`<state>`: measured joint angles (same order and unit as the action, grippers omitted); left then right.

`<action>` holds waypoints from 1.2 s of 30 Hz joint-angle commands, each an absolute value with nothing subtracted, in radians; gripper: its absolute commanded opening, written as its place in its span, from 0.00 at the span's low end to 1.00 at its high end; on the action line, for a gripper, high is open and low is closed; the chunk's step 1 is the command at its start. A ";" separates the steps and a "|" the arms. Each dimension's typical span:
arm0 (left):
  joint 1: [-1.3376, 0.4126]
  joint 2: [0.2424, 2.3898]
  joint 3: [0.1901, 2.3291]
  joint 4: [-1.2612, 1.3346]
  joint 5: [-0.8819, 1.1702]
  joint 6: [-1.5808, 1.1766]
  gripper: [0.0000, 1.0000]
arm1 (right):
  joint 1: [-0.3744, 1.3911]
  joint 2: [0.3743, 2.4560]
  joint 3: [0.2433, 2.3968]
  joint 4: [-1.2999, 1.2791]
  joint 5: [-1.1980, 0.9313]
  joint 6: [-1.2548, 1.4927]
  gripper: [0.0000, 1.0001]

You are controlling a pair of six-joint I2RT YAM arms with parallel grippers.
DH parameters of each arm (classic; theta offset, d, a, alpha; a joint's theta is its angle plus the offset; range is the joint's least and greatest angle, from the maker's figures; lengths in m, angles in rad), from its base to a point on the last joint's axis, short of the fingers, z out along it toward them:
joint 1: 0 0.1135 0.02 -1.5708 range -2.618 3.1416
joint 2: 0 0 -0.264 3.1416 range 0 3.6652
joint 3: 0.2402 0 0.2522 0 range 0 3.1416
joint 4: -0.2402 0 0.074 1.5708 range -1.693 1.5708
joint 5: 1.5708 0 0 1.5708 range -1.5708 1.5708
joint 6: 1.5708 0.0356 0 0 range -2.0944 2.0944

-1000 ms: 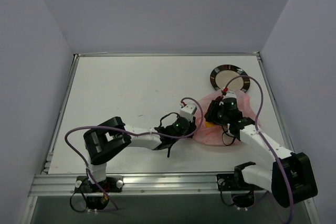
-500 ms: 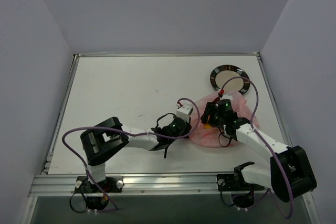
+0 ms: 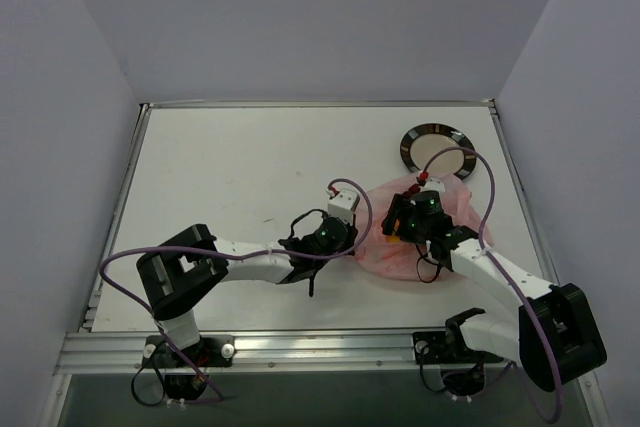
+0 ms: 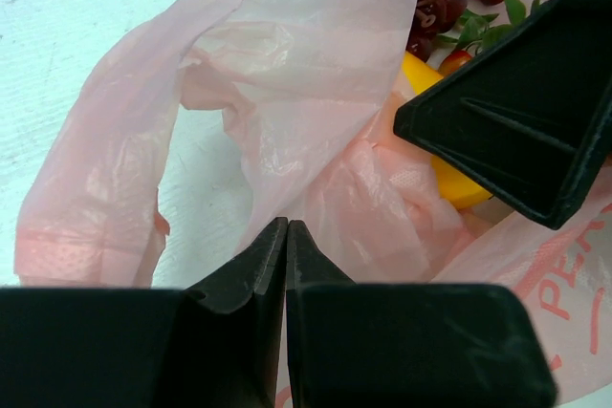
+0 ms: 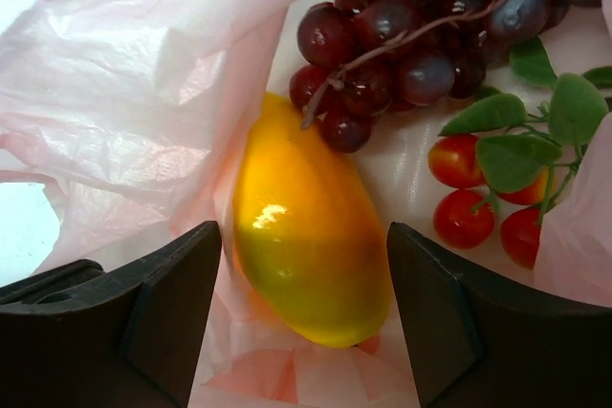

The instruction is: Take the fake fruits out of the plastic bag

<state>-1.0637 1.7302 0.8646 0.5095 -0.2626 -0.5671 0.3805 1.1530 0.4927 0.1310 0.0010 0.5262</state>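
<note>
Since a second ago my left gripper (image 4: 286, 228) has dragged leftward, jaws pinched tight on a fold of the plastic bag (image 4: 287, 74), pulling its mouth wider. My right gripper (image 5: 304, 246) has opened further, jaws wide apart either side of the yellow-orange piece (image 5: 296, 188), gripping nothing. The grape bunch (image 5: 411, 26) and small red fruits (image 5: 478, 198) with leaves lie inside, just beyond. The bag sits near the black plate (image 3: 435, 144).

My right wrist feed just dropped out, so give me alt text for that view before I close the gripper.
The open right gripper straddles a yellow-orange fruit lying inside the pink plastic bag, one finger on each side. A dark red grape bunch lies just above it, small red fruits with green leaves to the right.
</note>
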 commanded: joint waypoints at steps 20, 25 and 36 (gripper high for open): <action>-1.081 1.726 0.835 0.531 -0.322 -0.557 0.02 | 0.384 1.140 0.497 0.149 -0.034 0.497 0.80; -1.060 1.695 0.810 0.517 -0.341 -0.537 0.02 | 0.377 1.135 0.500 0.130 -0.037 0.506 0.87; -1.043 1.677 0.792 0.526 -0.354 -0.509 0.02 | 0.374 1.134 0.483 0.129 0.029 0.535 0.59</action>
